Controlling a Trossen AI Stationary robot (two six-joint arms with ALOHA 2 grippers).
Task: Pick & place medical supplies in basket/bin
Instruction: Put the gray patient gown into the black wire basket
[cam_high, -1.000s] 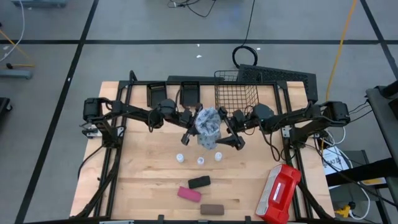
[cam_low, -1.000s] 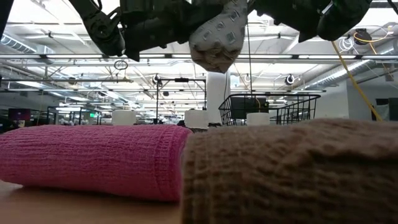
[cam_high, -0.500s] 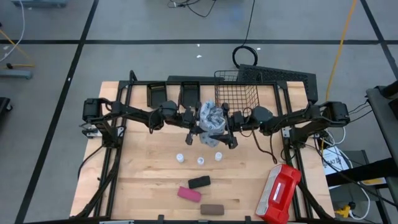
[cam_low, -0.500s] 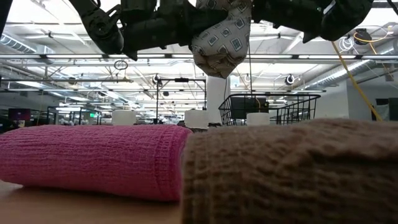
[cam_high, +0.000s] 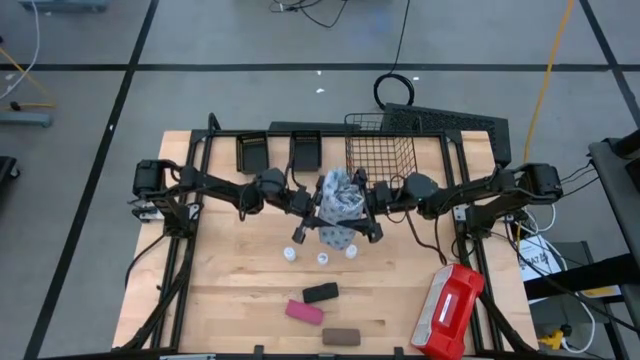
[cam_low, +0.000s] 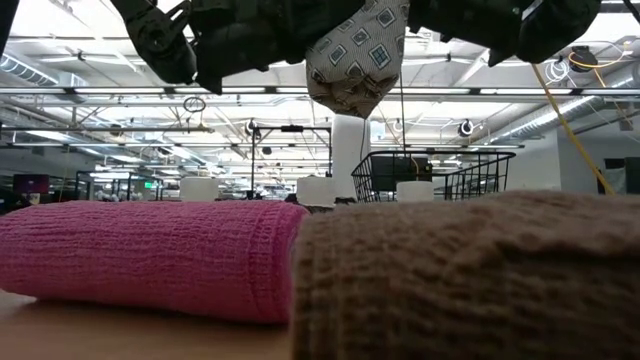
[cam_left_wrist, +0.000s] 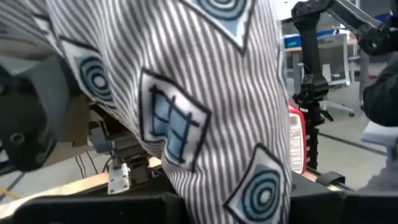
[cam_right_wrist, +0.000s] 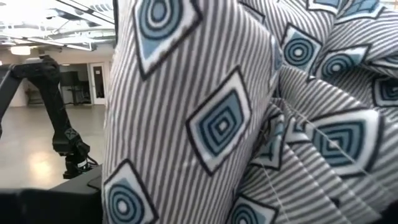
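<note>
Both arms meet at the pack (cam_high: 339, 200) — held above the table (cam_high: 230, 280).

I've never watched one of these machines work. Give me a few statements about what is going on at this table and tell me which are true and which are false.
1. The soft patterned pack is up in the air between the two arms. True.
2. The pack already lies inside the wire basket. False: it hangs over the table beside the basket, and nothing shows inside the basket.
3. Three small white vials stand in a row on the table below the pack. True.
4. The red-and-white case sits in the basket. False: it lies near the table's front right corner.
5. The left gripper is shut on the pack. True.
6. The pink block lies in one of the small black trays. False: it rests on the bare wood at the front, by the black and brown blocks.
</note>
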